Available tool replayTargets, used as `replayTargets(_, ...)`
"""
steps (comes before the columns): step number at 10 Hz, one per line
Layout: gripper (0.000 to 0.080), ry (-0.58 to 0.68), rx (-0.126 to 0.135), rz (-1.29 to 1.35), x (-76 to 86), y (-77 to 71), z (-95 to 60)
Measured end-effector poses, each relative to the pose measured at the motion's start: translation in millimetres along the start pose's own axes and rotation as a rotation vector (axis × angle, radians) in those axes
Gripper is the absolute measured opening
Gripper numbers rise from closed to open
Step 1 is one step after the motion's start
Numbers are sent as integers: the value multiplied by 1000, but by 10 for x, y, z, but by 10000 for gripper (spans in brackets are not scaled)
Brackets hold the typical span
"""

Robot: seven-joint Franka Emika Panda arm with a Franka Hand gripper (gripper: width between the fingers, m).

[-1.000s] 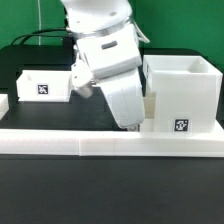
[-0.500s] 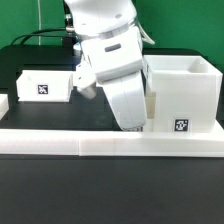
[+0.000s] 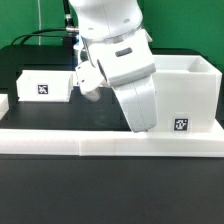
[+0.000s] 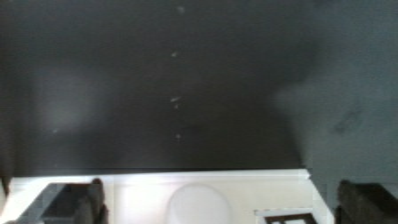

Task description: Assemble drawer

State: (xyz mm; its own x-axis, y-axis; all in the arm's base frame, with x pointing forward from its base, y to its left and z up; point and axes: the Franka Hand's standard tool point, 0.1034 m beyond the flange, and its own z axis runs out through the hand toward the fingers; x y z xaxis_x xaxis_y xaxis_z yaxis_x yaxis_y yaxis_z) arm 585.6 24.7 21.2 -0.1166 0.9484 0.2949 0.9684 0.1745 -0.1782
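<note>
The large white housing point(image 3: 186, 92) stands at the exterior view's right, with a tag on its front. One small shallow box point(image 3: 45, 84) with a tag lies at the left. My gripper point(image 3: 143, 124) hangs low beside the housing's left wall, and the hand hides its fingertips in this view. In the wrist view the gripper point(image 4: 217, 205) has its dark fingers point(image 4: 71, 205) set wide apart on either side of a white part point(image 4: 196, 196). That part has an oval knob and a tag corner. A thin gap shows at one finger. The jaws stand open around it.
The long low white border rail point(image 3: 100, 144) runs along the front of the black table point(image 4: 160, 90). A small white piece point(image 3: 4, 102) shows at the exterior view's left edge. Black cables lie behind the arm.
The arm has shifted toward the exterior view's right, up against the housing. It now covers the small white part that showed beside the housing's left wall.
</note>
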Motion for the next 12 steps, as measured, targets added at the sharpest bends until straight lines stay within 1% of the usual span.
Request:
replayTargets(2,649,2,19,-10,-140,-64,-11)
replayTargets(3,649,-2,21,-27,-255,-92,-33)
replayTargets(4,649,-5,14,-31,-366,-112,-76)
replayTargets(5,649,-12,-8,-34,-488,-146,-176)
replayTargets(6,649,-27,-43,-24,-601,-226,-271)
replayTargets(7,649,-34,-67,-2,-682,-354,-333)
replayTargets(8,649,-39,-84,21,-709,-483,-378)
replayTargets(9,649,-47,-103,39,-701,-610,-398)
replayTargets(10,649,-51,-140,70,-679,-716,-392)
replayTargets(11,649,-57,-178,100,-637,-856,-352)
replayTargets(12,649,-65,-197,108,-579,-977,-250)
